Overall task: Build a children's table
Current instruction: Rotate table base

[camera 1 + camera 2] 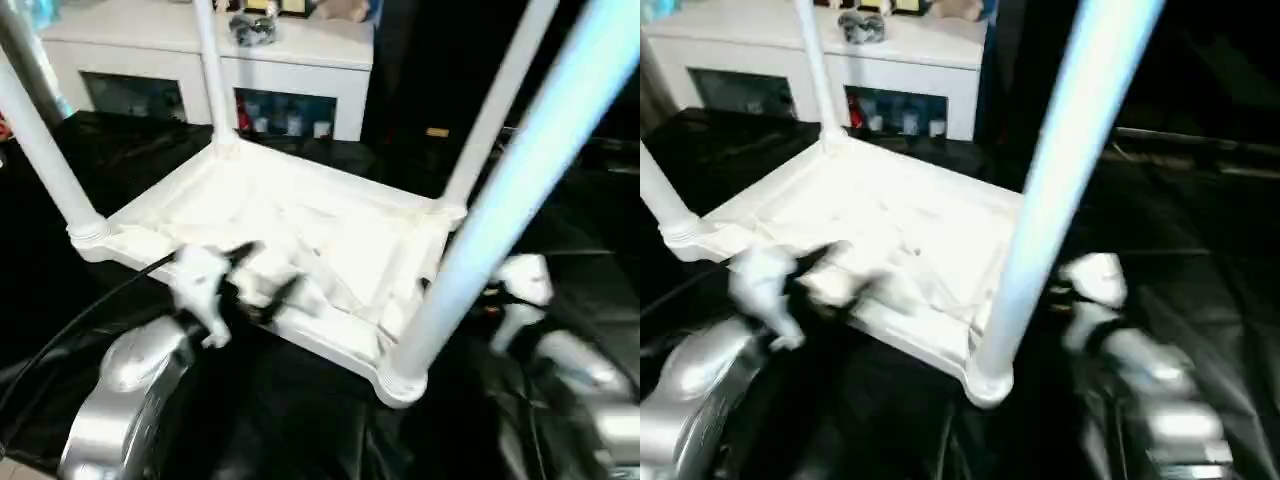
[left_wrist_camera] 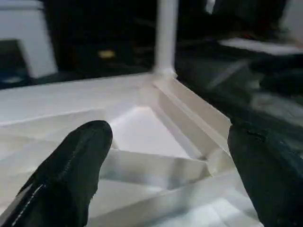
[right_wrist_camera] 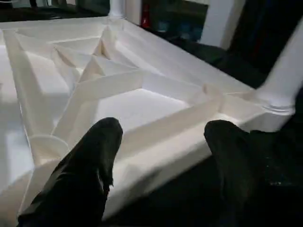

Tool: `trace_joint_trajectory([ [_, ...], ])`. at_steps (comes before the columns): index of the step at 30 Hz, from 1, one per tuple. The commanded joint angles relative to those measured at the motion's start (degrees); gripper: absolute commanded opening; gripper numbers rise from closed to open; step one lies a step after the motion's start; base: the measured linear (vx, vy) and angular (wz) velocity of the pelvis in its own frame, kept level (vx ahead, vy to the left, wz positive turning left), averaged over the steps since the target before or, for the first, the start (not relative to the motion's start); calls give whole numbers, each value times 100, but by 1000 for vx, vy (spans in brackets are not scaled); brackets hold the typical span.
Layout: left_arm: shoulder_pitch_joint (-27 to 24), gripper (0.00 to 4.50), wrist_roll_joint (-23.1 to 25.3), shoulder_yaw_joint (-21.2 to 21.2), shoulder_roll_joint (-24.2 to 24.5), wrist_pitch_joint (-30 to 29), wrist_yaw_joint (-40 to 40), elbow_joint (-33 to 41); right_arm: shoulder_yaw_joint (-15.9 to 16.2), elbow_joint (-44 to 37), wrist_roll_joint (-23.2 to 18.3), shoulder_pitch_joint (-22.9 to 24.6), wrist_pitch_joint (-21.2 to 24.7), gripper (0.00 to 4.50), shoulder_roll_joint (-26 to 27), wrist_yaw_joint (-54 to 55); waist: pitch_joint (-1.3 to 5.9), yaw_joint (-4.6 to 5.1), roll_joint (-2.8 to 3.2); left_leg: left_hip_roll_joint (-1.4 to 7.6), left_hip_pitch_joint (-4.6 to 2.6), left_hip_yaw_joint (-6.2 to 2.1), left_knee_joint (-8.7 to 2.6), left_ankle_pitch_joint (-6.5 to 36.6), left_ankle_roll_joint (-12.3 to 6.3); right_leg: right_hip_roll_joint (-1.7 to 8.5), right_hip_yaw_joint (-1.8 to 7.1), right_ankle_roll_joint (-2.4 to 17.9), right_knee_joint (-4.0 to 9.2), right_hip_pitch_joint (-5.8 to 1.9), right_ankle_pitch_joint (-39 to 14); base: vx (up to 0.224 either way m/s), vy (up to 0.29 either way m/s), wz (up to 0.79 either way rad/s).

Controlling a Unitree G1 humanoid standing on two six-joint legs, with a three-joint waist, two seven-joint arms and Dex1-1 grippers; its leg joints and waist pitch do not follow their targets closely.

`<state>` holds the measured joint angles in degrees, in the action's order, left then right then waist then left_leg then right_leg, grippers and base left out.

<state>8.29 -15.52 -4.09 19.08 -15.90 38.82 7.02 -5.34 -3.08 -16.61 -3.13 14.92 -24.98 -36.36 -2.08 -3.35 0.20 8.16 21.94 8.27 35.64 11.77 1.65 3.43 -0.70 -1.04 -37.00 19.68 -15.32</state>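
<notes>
Tabletop, white plastic and square, lies upside down on a black surface, its ribbed underside facing up. Raised ribs cross the underside in angled lines and meet the outer rim. Four white tube legs stand upright in the round corner sockets: the nearest leg rises from the corner closest to the robot and looms large, a second leg stands at the left corner, a third leg at the far corner, and a fourth leg at the right corner.

Robot's left gripper hangs over the near-left edge of the tabletop, its two black fingers spread wide apart with nothing between them but the ribs below. Robot's right gripper sits beside the near-right edge, close to the nearest leg's socket, and its two black fingers are also apart and hold nothing. Silver forearms reach in from the bottom of the head view on both sides, blurred.

Behind the table stands a white cabinet with glass doors, small objects on its top.
</notes>
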Motion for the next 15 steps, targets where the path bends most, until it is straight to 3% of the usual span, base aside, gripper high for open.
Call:
trace_joint_trajectory([
  [1,233,445,170,-18,-7,67,-25,-419,-132,84,25,-111,15,325,-102,-9,163,72,9,411,-155,-145,-579,1865,167,418,202,1064,584,-69,-1185,-62,1,-5],
  [2,292,445,213,-33,-83,126,-117,-552,-157,97,18,-117,60,325,-121,14,178,87,39,419,-139,-144,-574,1806,186,445,210,1065,586,-71,-1222,-59,-2,-4],
  [6,285,445,29,-194,-193,370,241,-710,-93,-106,-151,7,175,325,-132,-69,197,121,-4,433,-78,-121,-545,1379,-2,472,217,1131,581,-88,-954,0,0,0],
  [9,390,445,-182,-846,205,129,1625,-633,180,-329,-326,182,302,325,-455,-827,215,120,-9,448,-68,-99,-527,1097,-197,452,207,1181,550,-82,-591,0,0,0],
  [11,540,445,-213,-1079,391,-15,2113,-682,354,-406,-347,217,340,325,-684,-1227,218,128,-26,452,-71,-79,-517,936,-325,441,204,1249,519,-74,-343,0,0,0],
  [13,1078,445,355,-1512,604,417,2661,-1422,724,-316,-196,71,230,325,-1084,-1912,211,114,-6,451,-94,-57,-514,1002,-389,429,192,1327,542,-56,-377,0,0,0],
  [15,1330,445,576,-1641,664,576,2855,-1745,845,-387,-235,-9,310,325,-1242,-2200,205,109,-6,467,-107,-43,-513,1103,-361,455,202,1374,550,-58,-451,0,0,0],
])
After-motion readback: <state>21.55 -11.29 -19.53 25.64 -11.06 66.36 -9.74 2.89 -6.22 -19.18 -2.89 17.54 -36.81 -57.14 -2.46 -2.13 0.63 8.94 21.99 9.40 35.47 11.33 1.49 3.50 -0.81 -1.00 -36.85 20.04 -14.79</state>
